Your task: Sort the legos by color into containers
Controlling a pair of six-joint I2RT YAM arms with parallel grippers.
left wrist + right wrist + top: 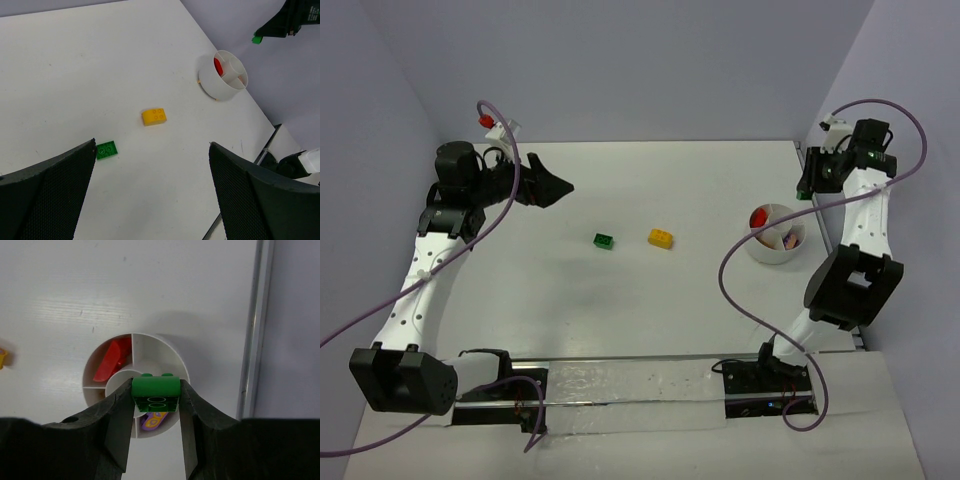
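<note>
Tabletop [620, 300] white, walls [620, 70] lavender; right hand [155, 406] grips green brick [155, 389], left hand [152, 145] gapes open.

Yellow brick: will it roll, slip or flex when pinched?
Probably rigid: the yellow brick looks like hard moulded plastic. Flat faces suggest it slides on the smooth table, not rolls. Small, so likely light; an off-centre touch could skew it.

White table [620, 320] bears green brick [604, 241], yellow brick [661, 238], cup [775, 256].

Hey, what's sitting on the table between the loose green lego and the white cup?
The yellow lego; the top view shows it between the loose green lego and the divided white cup.
</note>
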